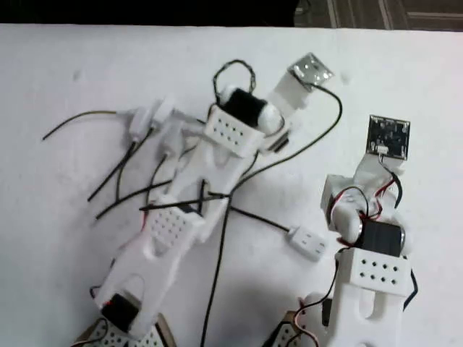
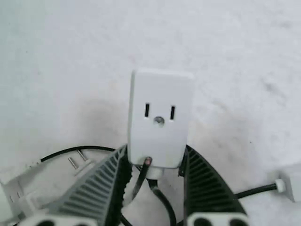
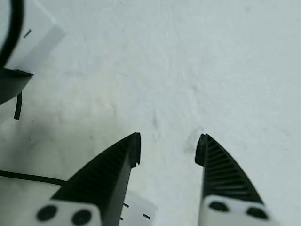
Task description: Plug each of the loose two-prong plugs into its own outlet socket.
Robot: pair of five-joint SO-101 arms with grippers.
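Early stage of the plugging task: left gripper (image 2: 154, 153) is clamped on the base of a white outlet socket (image 2: 160, 108) at frame centre, its slots empty, while a loose two-prong plug (image 2: 73, 163) lies unplugged at lower left. Right gripper (image 3: 168, 143) hangs spread and empty over the table (image 3: 211, 56). No plug appears seated, so every insertion seemingly remains; the white table is strewn with dark cables (image 1: 217, 271), and a dark strip of room runs along the high view's top edge.
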